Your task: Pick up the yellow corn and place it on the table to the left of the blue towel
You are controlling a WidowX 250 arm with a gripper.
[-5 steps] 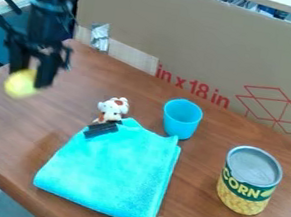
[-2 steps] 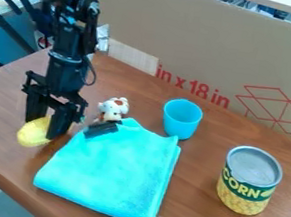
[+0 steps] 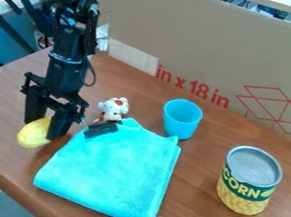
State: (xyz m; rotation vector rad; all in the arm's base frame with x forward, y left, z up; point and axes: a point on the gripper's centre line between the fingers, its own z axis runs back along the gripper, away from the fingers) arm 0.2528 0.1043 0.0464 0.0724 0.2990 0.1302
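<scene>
Nearest you: folded, fuzzy towel [image 3: 109, 171]. Clock taken from its centre. Three o'clock: upright cylindrical metal can [image 3: 249, 180]. Ten: your gripper [image 3: 45, 123], fingers parted around a rounded, oblong yellow object [image 3: 32, 133], grips it at the wooden table [image 3: 0, 134]. Twelve: spotted toy animal [image 3: 113, 108]. One: smooth, tapered cup [image 3: 181, 120]. Beyond: flat cardboard [image 3: 197, 42].
</scene>
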